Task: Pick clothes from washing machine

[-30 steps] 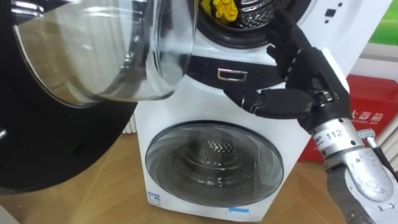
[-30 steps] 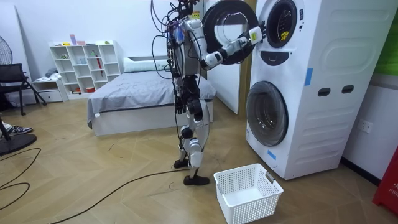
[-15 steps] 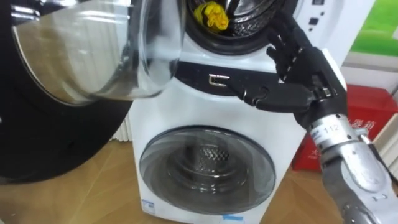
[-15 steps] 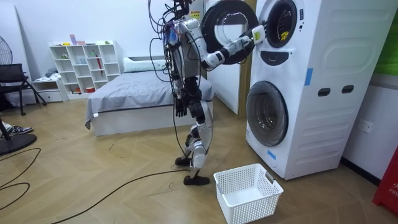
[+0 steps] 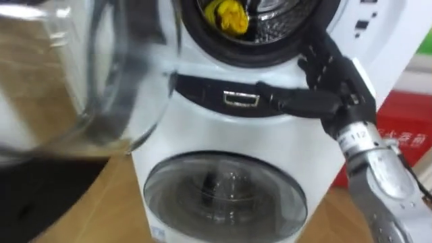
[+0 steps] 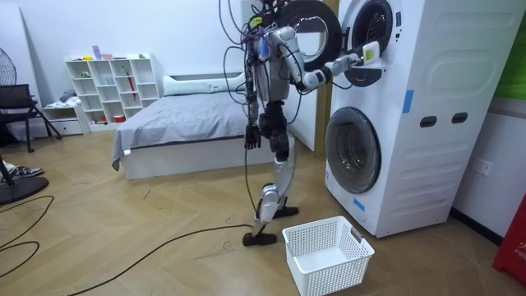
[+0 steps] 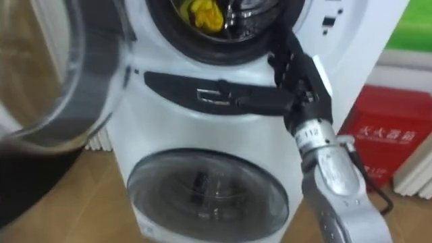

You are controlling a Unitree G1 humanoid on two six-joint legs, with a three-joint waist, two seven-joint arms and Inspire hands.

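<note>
- Washer (image 6: 427, 99): a white stacked unit. The robot stands facing it, with its right arm raised to the upper drum.
- Bed (image 6: 189, 123): behind the robot, grey cover.
- Upper door (image 5: 101, 74): swung open, its glass bowl at 9 to 10 o'clock in the eye views.
- Lower door (image 5: 226, 199): closed, at 6 o'clock, below a dark panel (image 5: 223, 94).
- Basket (image 6: 329, 274): white, on the floor just beside the robot's feet, in front of the washer.
- Red box (image 7: 385, 135): at 3 o'clock, beside the washer.
- Right hand (image 5: 341, 84): at 4 o'clock of the drum opening. Its fingers are straight and point up toward the rim, the thumb is stretched left along the panel, and it holds nothing.
- Left hand (image 6: 249, 140): hangs by the hip; it is open and empty.
- Cloth (image 5: 226, 15): yellow, bunched, lying inside the upper drum at 12 o'clock, apart from the right hand.
</note>
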